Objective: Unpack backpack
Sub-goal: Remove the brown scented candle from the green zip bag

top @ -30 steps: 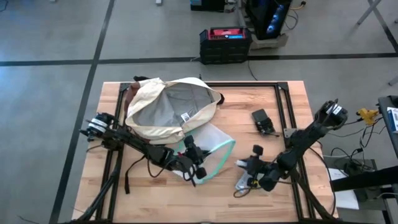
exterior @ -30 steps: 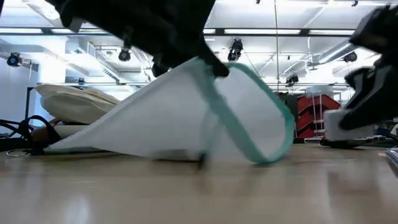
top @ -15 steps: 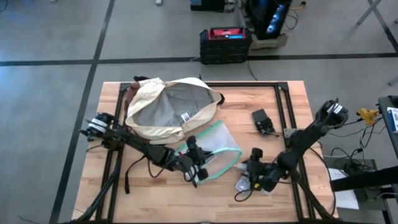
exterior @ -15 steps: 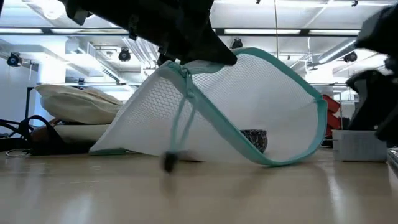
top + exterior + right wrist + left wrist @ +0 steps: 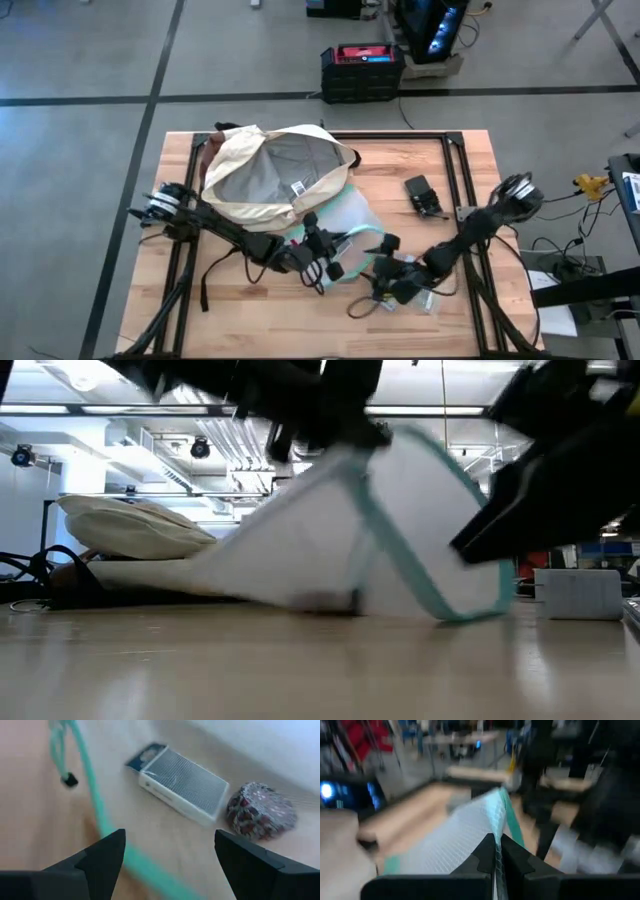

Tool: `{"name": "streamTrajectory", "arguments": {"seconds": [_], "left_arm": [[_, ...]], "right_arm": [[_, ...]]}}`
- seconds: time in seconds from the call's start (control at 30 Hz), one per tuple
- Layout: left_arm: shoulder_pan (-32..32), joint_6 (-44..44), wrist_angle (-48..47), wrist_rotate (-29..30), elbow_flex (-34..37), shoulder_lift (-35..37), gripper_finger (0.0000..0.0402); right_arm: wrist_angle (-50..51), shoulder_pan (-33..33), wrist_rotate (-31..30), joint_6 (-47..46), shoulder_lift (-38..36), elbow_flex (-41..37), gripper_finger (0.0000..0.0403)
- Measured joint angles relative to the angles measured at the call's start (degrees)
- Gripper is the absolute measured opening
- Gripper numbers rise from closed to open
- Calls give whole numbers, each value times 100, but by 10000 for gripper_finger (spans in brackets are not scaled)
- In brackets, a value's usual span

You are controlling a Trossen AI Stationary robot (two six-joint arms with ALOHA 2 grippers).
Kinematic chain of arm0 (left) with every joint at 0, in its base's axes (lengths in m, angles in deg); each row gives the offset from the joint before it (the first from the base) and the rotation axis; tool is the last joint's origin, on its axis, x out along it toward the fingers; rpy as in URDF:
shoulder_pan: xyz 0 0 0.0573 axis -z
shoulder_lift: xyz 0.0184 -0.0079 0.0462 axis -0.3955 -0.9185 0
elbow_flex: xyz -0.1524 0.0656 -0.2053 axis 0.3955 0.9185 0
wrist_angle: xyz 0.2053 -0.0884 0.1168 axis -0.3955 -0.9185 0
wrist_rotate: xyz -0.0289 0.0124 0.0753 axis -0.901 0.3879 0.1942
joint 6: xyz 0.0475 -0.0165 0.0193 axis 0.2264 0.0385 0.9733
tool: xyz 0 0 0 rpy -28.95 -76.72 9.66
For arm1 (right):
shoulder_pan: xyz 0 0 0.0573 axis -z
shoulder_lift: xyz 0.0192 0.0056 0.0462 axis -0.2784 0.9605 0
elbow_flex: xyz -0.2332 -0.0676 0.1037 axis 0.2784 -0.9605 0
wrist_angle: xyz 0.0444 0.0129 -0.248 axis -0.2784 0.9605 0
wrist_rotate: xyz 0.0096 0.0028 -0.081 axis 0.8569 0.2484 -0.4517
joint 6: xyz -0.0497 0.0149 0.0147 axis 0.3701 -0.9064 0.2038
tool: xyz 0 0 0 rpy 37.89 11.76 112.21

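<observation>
The cream-white backpack (image 5: 270, 175) lies open on its side at the table's far left, its grey lining showing. In front of it lies a clear mesh pouch (image 5: 350, 225) with a teal edge (image 5: 95, 805). My left gripper (image 5: 325, 262) is shut on the pouch's rim and holds its mouth up. My right gripper (image 5: 380, 270) stands open just to the right of that mouth, touching nothing. Through its fingers (image 5: 169, 840) I see a card box (image 5: 182, 782) and a round patterned thing (image 5: 260, 810) past the teal edge. My left gripper pinches the pouch's teal rim (image 5: 501, 827) between its two fingers, which lie across the edge. The held rim (image 5: 345, 455) stands raised above the table. The pouch (image 5: 400, 540) slopes down from it, and its lower part rests on the wood.
A pale box (image 5: 575, 595) lies on the table to the right of the pouch. A black flat item (image 5: 422, 195) lies at the far right, and a dark cable (image 5: 362, 305) curls near the front edge. Black straps (image 5: 210, 275) trail from the backpack at the near left.
My right gripper has opened and let go of the pale box, which now lies on the table. It has then gone toward the table's left, up to the pouch's mouth. My left gripper has kept its hold; the raised rim has swung and the pouch has shifted.
</observation>
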Motion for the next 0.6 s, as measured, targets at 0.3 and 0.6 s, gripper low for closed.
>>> {"name": "streamTrajectory", "arguments": {"seconds": [0.3, 0.6], "left_arm": [[244, -283, -1960, -31, -791, -11, 0], [268, -1478, -2414, 35, -433, -255, 0]], "right_arm": [[-468, 300, 33, -115, 696, 2, 273], [95, 310, 131, 131, 122, -26, 295]]}}
